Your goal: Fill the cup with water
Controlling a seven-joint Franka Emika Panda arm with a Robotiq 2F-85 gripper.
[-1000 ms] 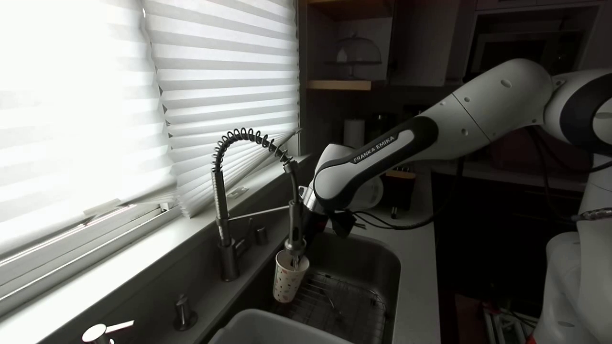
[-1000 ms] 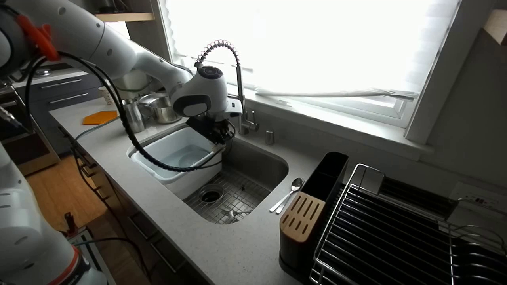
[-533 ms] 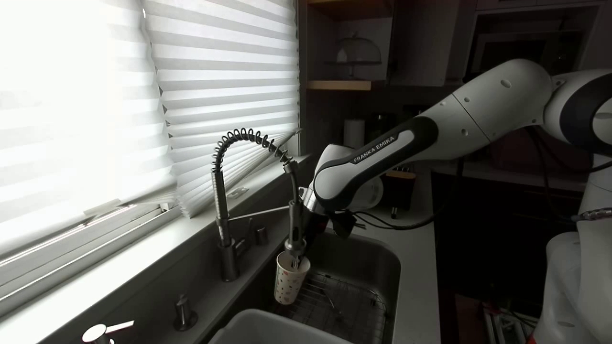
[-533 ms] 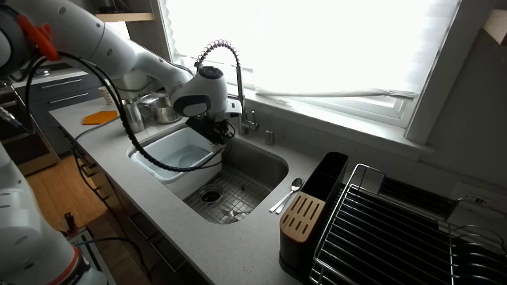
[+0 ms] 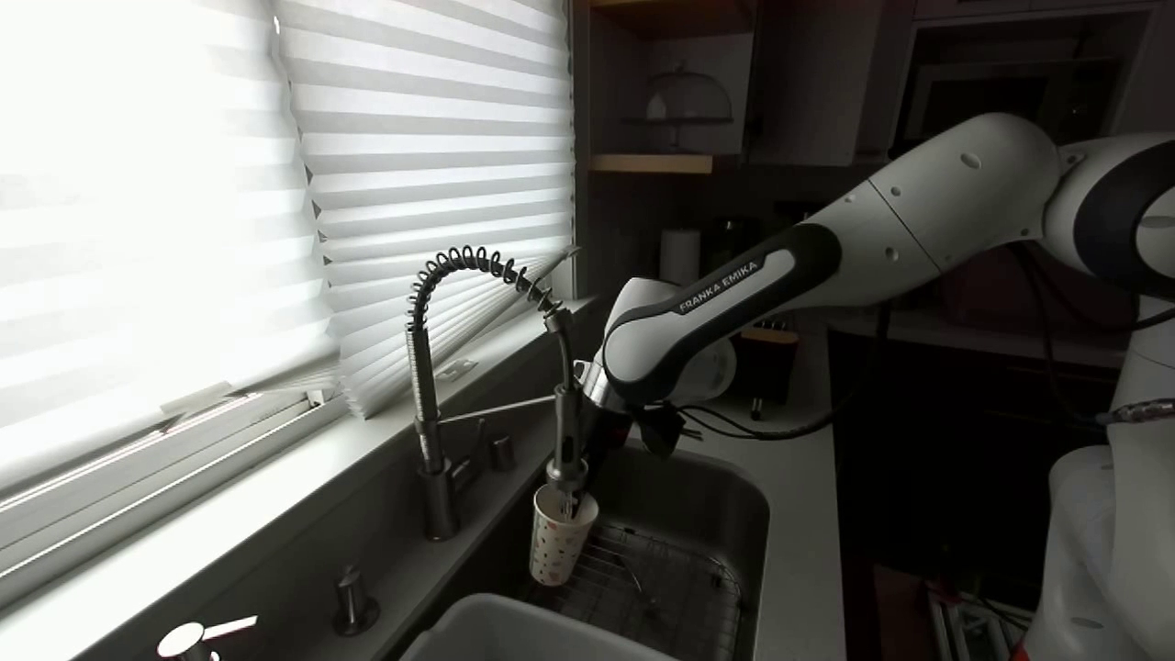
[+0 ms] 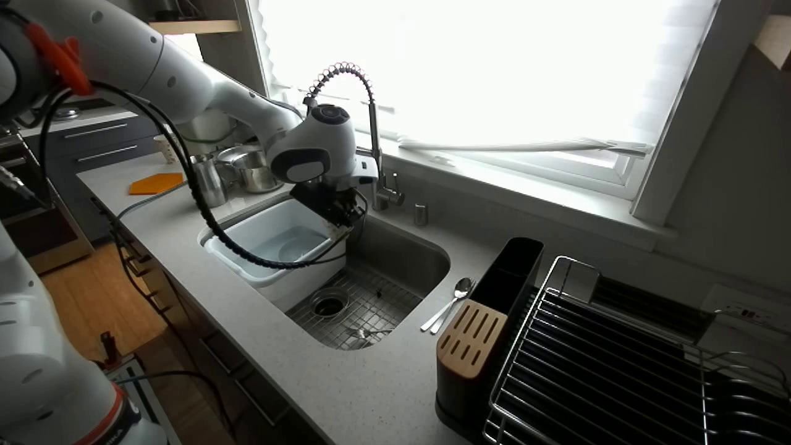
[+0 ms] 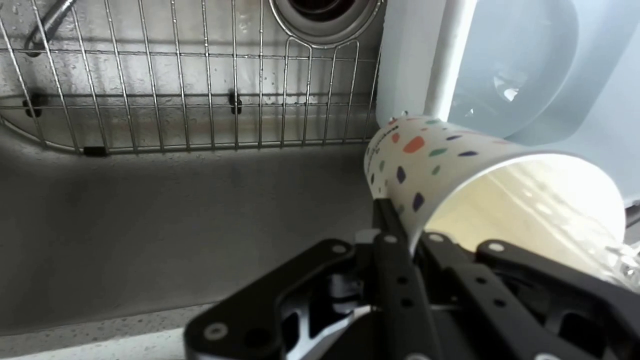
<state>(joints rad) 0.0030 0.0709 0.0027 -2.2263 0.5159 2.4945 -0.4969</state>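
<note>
The cup (image 5: pixel 554 551) is a white, tapered paper cup with coloured spots. In an exterior view it hangs slightly tilted over the sink, mouth up, right under the faucet's spray head (image 5: pixel 568 450). Clear water runs from the head into the cup. In the wrist view the cup (image 7: pixel 425 155) shows its open mouth at the right, with water at the far rim. My gripper (image 7: pixel 407 232) is shut on the cup's near wall, one finger outside and one inside. In an exterior view the gripper (image 6: pixel 347 216) mostly hides the cup. The water level is not clear.
A light plastic tub (image 6: pixel 296 281) with water stands in the sink beside the cup. A wire grid (image 7: pixel 200 105) covers the sink floor. The faucet column (image 5: pixel 424 404) and lever stand behind. Cutlery (image 6: pixel 451 303), a black holder (image 6: pixel 451 395) and a dish rack (image 6: pixel 593 346) are on the counter.
The cup has shifted very slightly right and down in an exterior view, still under the spray head. The arm has barely moved, and the grip is unchanged.
</note>
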